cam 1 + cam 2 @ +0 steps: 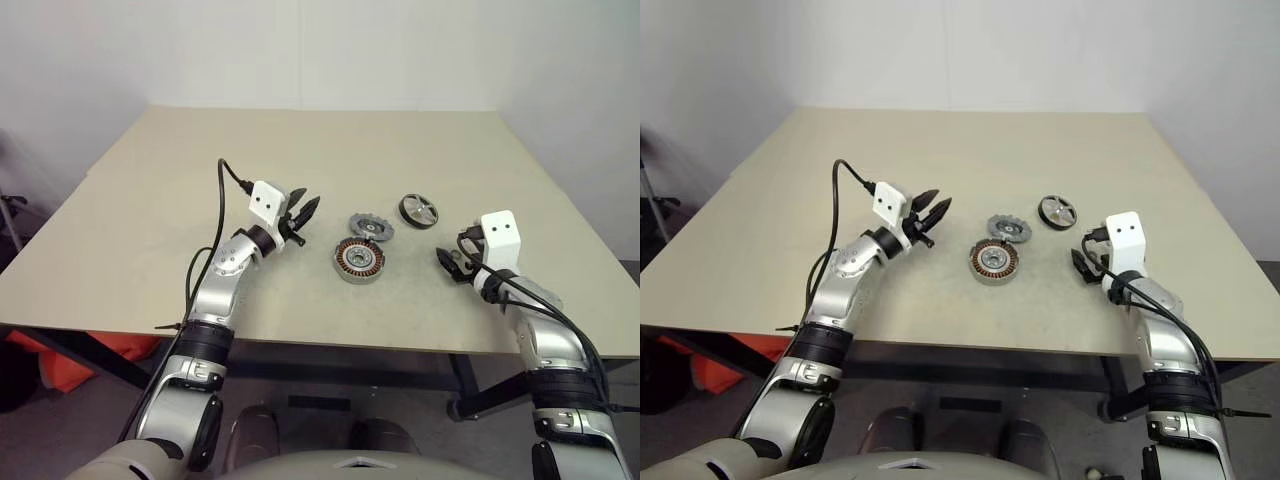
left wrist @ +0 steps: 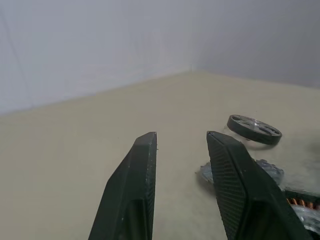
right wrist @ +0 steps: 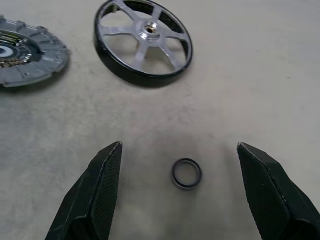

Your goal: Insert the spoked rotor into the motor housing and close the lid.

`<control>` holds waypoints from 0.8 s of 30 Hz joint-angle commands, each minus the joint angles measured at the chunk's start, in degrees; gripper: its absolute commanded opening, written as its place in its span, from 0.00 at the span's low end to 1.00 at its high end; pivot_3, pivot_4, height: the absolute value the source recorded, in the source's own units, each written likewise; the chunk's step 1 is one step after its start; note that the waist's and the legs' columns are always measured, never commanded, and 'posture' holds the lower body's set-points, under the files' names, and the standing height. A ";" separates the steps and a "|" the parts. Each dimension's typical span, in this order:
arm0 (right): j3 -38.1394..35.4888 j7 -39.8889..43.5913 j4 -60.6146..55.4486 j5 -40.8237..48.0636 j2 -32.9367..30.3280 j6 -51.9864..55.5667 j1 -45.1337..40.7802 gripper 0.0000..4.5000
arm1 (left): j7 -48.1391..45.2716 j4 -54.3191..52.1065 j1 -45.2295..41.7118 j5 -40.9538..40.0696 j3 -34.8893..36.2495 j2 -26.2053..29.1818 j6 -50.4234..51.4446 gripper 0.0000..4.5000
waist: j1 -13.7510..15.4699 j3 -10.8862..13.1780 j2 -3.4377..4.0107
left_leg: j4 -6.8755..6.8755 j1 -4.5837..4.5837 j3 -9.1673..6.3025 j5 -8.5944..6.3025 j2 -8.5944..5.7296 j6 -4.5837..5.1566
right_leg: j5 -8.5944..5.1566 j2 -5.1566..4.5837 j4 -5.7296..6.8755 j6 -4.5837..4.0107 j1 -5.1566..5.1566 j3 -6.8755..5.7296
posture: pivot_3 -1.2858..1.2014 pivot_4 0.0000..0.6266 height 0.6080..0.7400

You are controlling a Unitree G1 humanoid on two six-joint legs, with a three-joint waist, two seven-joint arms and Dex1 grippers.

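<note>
The motor housing [image 1: 360, 260], a squat silver cup with copper windings inside, stands on the table. Just behind it lies the lid [image 1: 371, 227], a grey notched disc. The spoked rotor [image 1: 418, 210] rests flat to their right and also shows as a dark-rimmed wheel [image 3: 142, 42] in the right wrist view. My left gripper [image 1: 306, 207] hovers left of the lid, pointing toward the parts, open and empty [image 2: 181, 135]. My right gripper [image 3: 179, 145] is low over the table, right of the housing, open wide, with a small black ring [image 3: 186, 173] lying between its fingers.
The beige table [image 1: 150, 200] has wide bare room to the left and behind the parts. Its front edge runs just below both wrists. A white wall stands behind it, and orange material [image 1: 70, 360] lies on the floor at the lower left.
</note>
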 commanded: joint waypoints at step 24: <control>-1.35 -3.51 3.04 -0.04 0.15 4.77 -3.14 0.92 | -10.77 -13.46 4.12 -7.68 -4.17 6.71 18.53 0.64 | -0.06 -0.04 0.07 | 0.00 0.04 0.01 0.01 0.00 -0.02 | -0.01 0.00 0.01 0.01 0.02 0.01 | 0.52 0.00 1.00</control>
